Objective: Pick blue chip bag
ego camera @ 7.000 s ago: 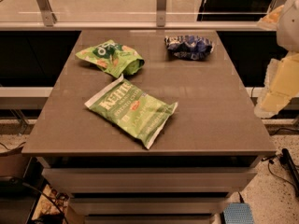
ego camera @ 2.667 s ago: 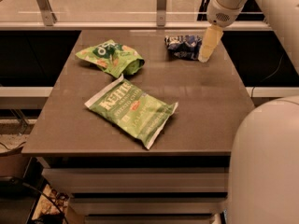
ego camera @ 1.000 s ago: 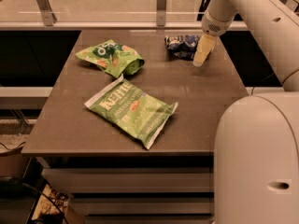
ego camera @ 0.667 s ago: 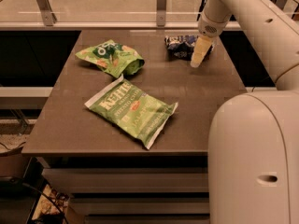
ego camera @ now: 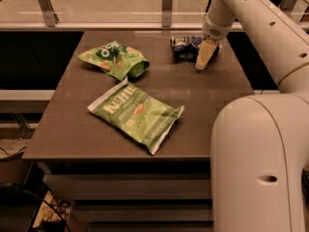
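The blue chip bag (ego camera: 185, 47) is a small, wrinkly dark-blue foil bag with white markings. It lies at the far right of the brown table (ego camera: 203, 105). My gripper (ego camera: 203, 57) hangs at the end of the white arm, pointing down at the bag's right side, its tip low near the table top. It covers part of the bag's right end.
A small green bag with orange marks (ego camera: 115, 59) lies at the far left. A large flat green Kettle bag (ego camera: 136, 114) lies in the middle. My white arm's bulky link (ego camera: 260, 163) fills the near right. A railing (ego camera: 167, 4) runs behind the table.
The arm has swung in from the right and come down over the blue chip bag. In the last second the gripper has shifted slightly left and lower against the bag.
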`<state>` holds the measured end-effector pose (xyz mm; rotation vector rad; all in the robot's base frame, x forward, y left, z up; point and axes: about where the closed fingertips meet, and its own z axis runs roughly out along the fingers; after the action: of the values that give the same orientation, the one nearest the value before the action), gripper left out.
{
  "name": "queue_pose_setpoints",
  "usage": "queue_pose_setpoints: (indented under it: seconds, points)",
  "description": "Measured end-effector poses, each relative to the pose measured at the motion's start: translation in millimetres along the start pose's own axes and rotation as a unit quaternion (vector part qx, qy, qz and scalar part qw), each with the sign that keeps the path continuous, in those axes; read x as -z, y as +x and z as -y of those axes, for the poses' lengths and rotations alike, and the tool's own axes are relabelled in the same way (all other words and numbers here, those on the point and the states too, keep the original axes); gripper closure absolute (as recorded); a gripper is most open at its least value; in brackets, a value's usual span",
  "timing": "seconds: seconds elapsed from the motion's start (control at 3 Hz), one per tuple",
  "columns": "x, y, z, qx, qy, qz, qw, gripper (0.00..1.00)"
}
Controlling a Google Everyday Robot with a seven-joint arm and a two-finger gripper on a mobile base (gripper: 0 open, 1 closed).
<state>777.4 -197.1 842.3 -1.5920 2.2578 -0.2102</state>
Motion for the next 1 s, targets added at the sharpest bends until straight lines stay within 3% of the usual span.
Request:
queue_pose_setpoints:
  seconds: [1.0]
  points:
    - [-11.1,-1.3,-2.4,0.001,-0.006,-0.001,1.0,0.87]
